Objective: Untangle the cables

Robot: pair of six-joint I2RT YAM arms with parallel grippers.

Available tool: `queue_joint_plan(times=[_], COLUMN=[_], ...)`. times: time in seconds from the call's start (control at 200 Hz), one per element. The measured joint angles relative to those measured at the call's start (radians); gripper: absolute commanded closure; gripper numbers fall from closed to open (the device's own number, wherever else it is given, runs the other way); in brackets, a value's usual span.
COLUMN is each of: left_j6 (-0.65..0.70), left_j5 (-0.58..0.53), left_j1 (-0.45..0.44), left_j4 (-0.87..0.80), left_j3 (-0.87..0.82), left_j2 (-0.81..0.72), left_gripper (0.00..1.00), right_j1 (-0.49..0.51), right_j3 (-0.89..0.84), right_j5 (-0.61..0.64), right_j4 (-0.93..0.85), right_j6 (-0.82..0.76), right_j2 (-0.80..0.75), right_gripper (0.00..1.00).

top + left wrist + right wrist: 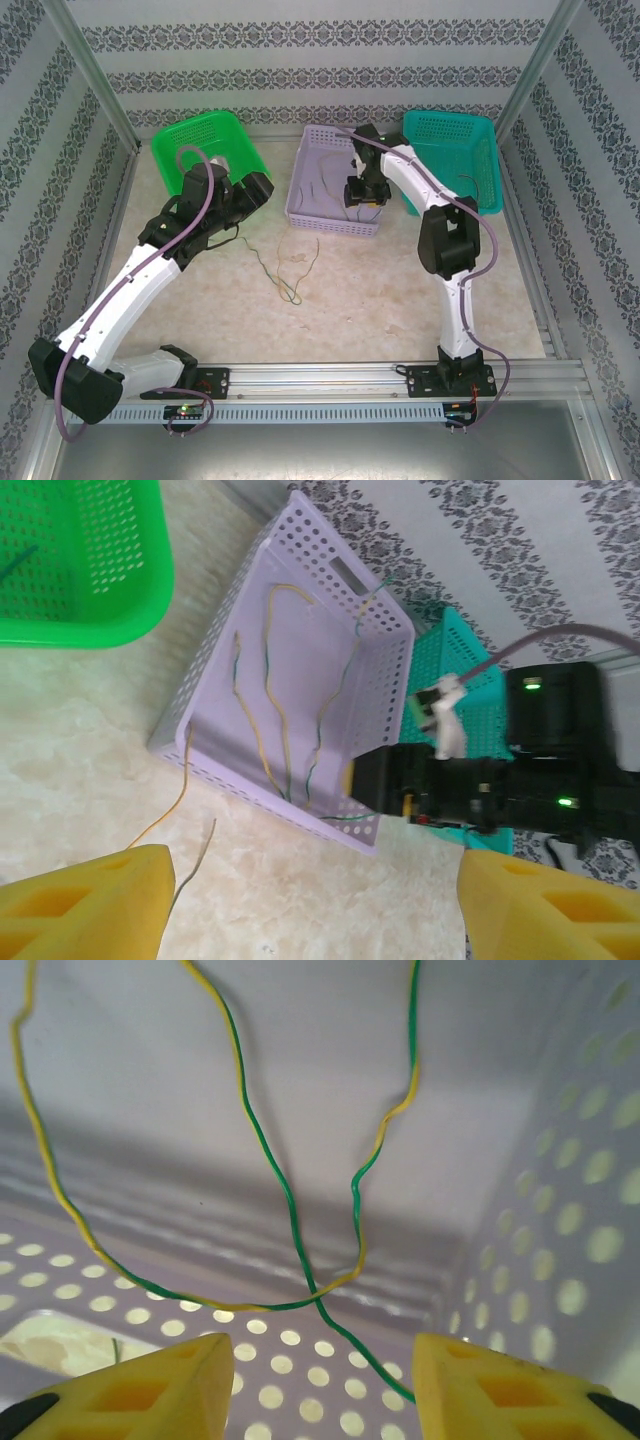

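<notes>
The right jaws sit closest, spread apart low in the right wrist view with nothing pinched. One green strand runs down between them, close to the right-hand one. Just beyond them the cables (290, 1210) lie on the floor of the lilac basket (560, 1210). They are thin yellow-and-green strands that loop and cross one another right in front of the jaws.

They look very light, limp and rather slick, so a strand will likely sag and drag its neighbours when lifted. The safest hold is probably a firm pinch on a free stretch or an end, away from the crossing.

One strand hangs over the basket's near rim. A loose bunch (290, 272) lies on the counter (400, 300) just in front. The left jaws hover above the counter short of the basket, spread wide and empty. A green basket (205, 145) and a teal basket (455, 150) flank the lilac one.
</notes>
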Motion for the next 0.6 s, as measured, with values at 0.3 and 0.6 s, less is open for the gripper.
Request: queue_joint_plan(times=[0.3, 0.6], left_j6=[-0.073, -0.014], left_j5=[-0.038, 0.137], left_j1=[0.043, 0.072], left_j4=[-0.273, -0.278], left_j3=[-0.003, -0.245], left_j2=[0.057, 0.198], left_gripper=[0.38, 0.45], right_j1=[0.014, 0.249], right_j3=[-0.103, -0.65], right_j5=[0.043, -0.018], right_j4=[0.084, 0.326], right_j6=[0.019, 0.105], right_j2=[-0.25, -0.604], right_gripper=[0.59, 0.56])
